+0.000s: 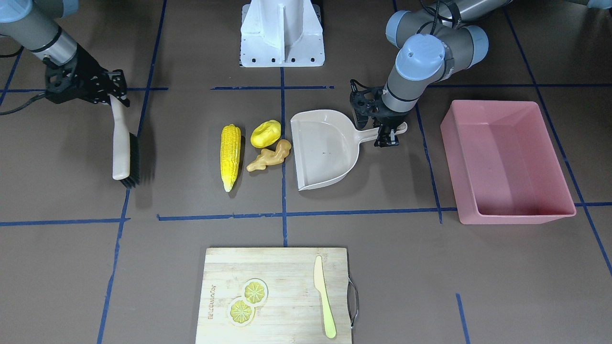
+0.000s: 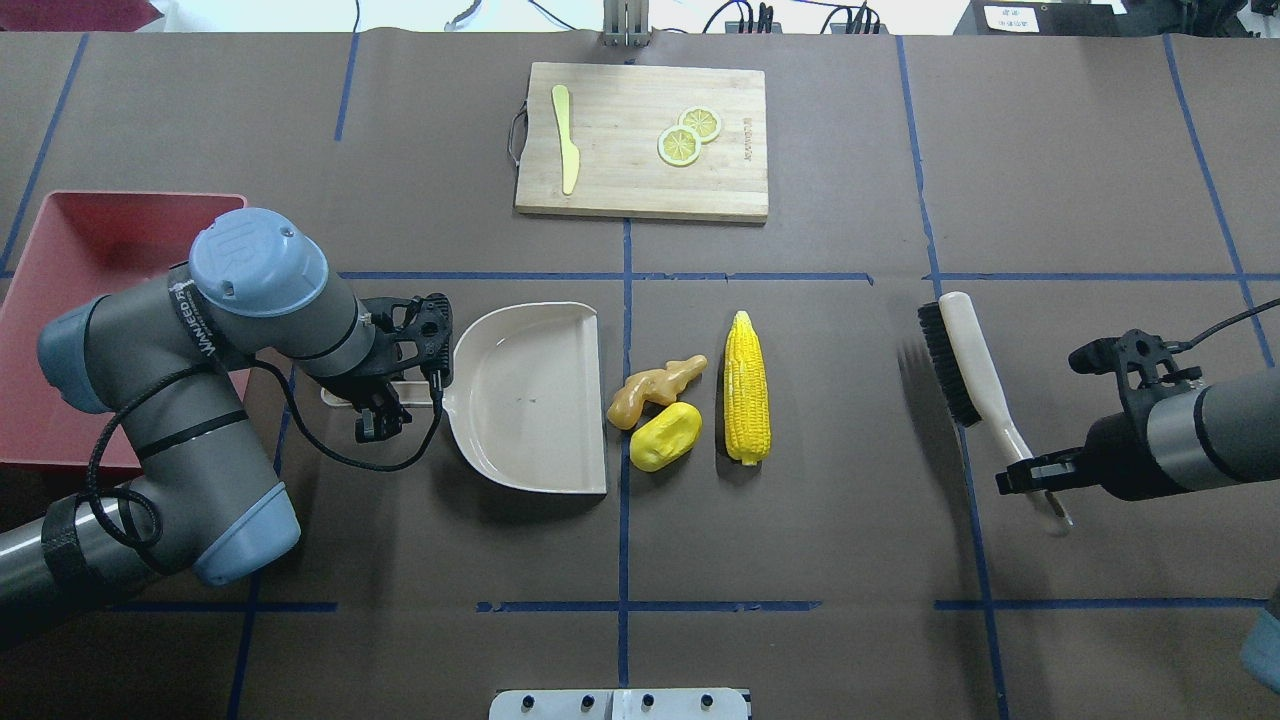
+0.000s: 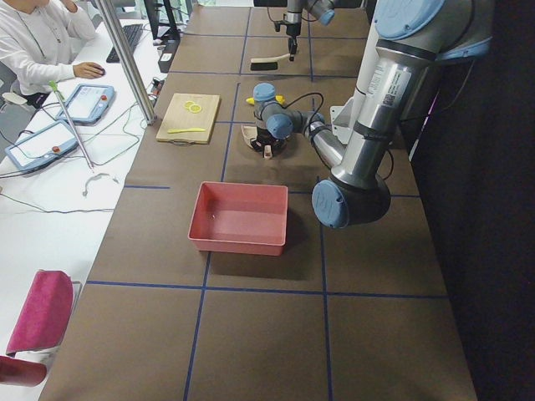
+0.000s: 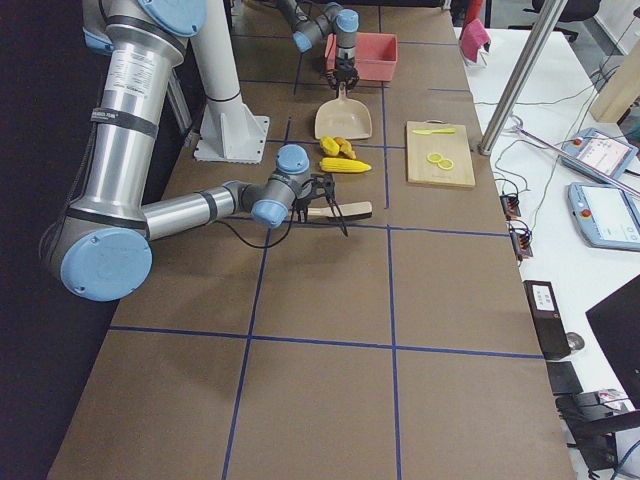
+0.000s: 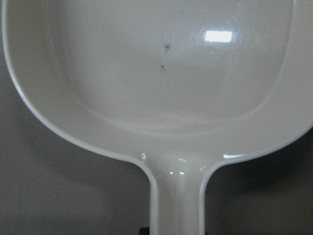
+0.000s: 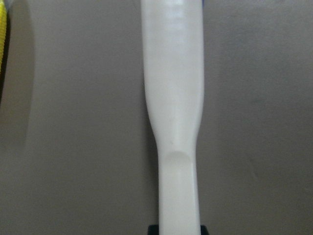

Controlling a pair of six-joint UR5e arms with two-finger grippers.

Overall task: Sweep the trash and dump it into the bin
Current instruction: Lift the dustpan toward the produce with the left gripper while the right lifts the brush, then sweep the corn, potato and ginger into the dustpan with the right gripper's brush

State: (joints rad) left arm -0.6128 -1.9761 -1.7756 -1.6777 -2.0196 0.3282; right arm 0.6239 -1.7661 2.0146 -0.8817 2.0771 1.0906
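The trash lies in a cluster mid-table: a corn cob (image 1: 230,155) (image 2: 747,385), a lumpy yellow potato piece (image 1: 266,134) (image 2: 665,437) and a tan ginger root (image 1: 270,156) (image 2: 655,388). A beige dustpan (image 1: 325,148) (image 2: 530,400) (image 5: 166,73) lies flat with its open edge toward them. My left gripper (image 1: 389,134) (image 2: 385,400) is shut on its handle. The pink bin (image 1: 507,162) (image 2: 80,240) stands empty beyond the dustpan, on my left. My right gripper (image 1: 112,93) (image 2: 1040,480) is shut on the handle of a white brush (image 1: 122,148) (image 2: 965,355) (image 6: 175,98), bristles toward the corn and well apart from it.
A wooden cutting board (image 1: 277,296) (image 2: 640,140) at the far edge holds two lemon slices (image 1: 248,301) and a pale yellow knife (image 1: 324,296). The white robot base (image 1: 282,33) stands at the near edge. Blue tape lines cross the brown table.
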